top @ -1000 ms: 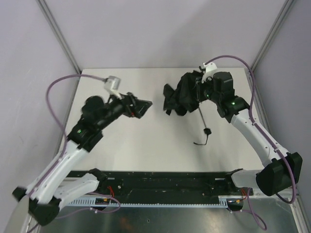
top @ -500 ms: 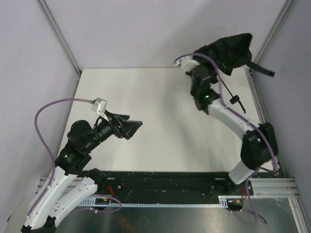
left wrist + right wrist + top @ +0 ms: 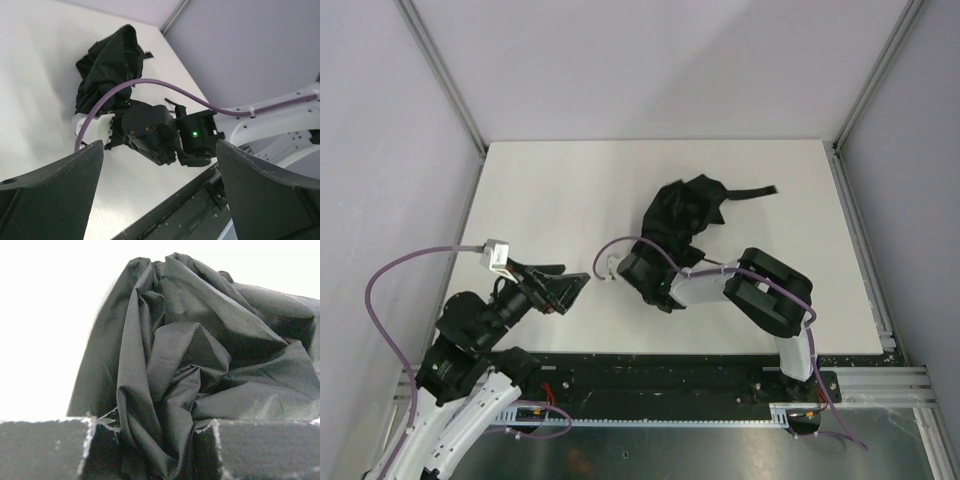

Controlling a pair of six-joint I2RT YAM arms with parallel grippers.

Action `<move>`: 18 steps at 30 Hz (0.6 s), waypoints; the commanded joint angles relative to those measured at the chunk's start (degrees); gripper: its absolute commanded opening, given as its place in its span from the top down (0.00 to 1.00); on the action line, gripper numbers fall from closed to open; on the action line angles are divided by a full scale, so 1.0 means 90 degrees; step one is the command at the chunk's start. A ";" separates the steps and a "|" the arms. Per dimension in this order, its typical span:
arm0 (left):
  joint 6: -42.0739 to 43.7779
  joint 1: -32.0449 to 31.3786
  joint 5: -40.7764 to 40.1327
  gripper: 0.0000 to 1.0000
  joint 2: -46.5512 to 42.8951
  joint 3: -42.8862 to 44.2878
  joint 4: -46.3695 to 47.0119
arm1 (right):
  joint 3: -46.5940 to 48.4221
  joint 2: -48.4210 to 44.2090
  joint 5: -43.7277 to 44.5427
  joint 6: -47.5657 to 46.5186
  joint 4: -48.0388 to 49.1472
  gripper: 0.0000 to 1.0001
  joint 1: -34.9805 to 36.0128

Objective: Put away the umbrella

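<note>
The umbrella (image 3: 688,208) lies as a crumpled heap of black fabric on the white table, right of centre, with its strap (image 3: 750,192) trailing right. My right gripper (image 3: 663,246) is folded low at the heap's near side. In the right wrist view a fold of the umbrella (image 3: 190,340) runs down between the two fingers of the right gripper (image 3: 155,450), which is shut on it. My left gripper (image 3: 572,287) hangs open over the near-left table, well apart from the heap. The left wrist view shows the umbrella (image 3: 107,62) beyond the empty left gripper (image 3: 160,200). I cannot make out the handle.
The right arm's wrist and purple cable (image 3: 150,85) lie between the left gripper and the heap. A black rail (image 3: 660,375) runs along the table's near edge. Grey walls with metal posts (image 3: 445,75) close in the back and sides.
The right arm carried the umbrella up to the back right, then down to the table's middle, and folded low. The left arm drew back toward the near left, still open.
</note>
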 commanded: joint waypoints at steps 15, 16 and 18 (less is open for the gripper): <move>-0.2456 0.0049 -0.0505 0.01 0.0207 -0.0944 -0.0551 | 0.0455 0.0467 -0.6725 0.4890 -0.3330 1.00 -0.0231; -0.2612 0.0049 -0.0442 0.01 0.0383 -0.1012 -0.0551 | 0.0426 0.0504 -0.6925 0.4895 -0.3275 1.00 -0.0304; -0.2939 0.0053 -0.0389 0.01 0.0827 -0.1143 -0.0551 | 0.0377 0.0569 -0.7322 0.4894 -0.3187 1.00 -0.0450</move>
